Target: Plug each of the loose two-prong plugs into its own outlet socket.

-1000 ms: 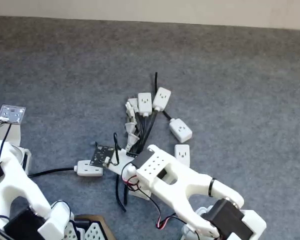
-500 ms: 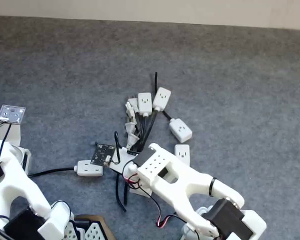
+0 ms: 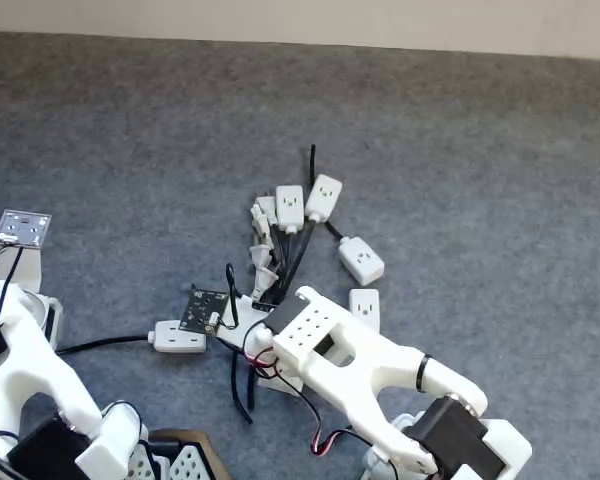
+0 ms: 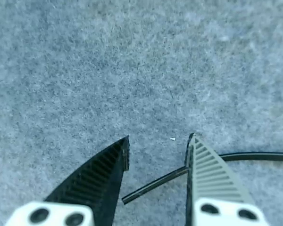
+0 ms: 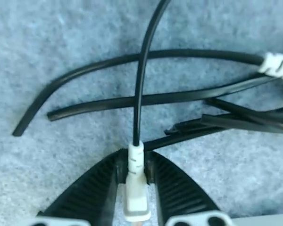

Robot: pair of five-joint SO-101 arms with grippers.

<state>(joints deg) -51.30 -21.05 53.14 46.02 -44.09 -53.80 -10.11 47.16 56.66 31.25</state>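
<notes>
The right gripper (image 5: 134, 157), black ribbed plastic, is clamped on a white two-prong plug (image 5: 135, 195) among thin black cables (image 5: 146, 99) on the grey carpet (image 3: 480, 150); the left gripper (image 4: 157, 143) stands apart over bare carpet, well away from the white outlet sockets (image 3: 305, 203).

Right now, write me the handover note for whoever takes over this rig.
Left pincer: open, above the grey carpet, with a black cord lying below it.
Right pincer: shut on a white plug, over the cord tangle.
Sockets: scattered around the tangle, visible faces empty. More plugs seem to lie loose there.
Done: no plug seated that I can see.
Left: seat the held plug, then the others.
</notes>
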